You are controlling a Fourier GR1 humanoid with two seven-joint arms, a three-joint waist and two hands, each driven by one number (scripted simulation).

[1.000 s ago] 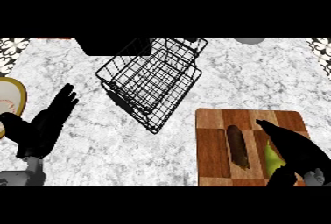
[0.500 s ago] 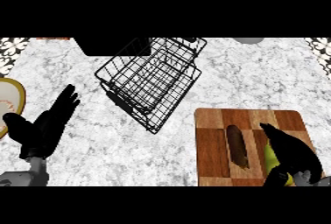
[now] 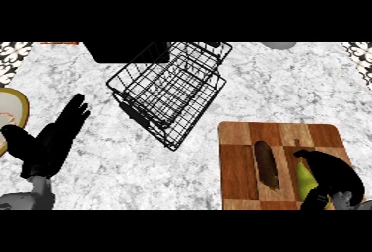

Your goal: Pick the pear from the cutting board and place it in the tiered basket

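Marble counter (image 3: 94, 187) bears one cutting board (image 3: 240, 167), one pear (image 3: 303, 175), one tiered basket (image 3: 170, 88).

You have one view only, from the robot's head, looking steeply down on the marble bench (image 3: 240, 93). It sits close above the work area. The tiered basket (image 3: 170, 88) fills the upper middle, the cutting board (image 3: 240, 167) the lower right, and both forearms enter from the lower edge.
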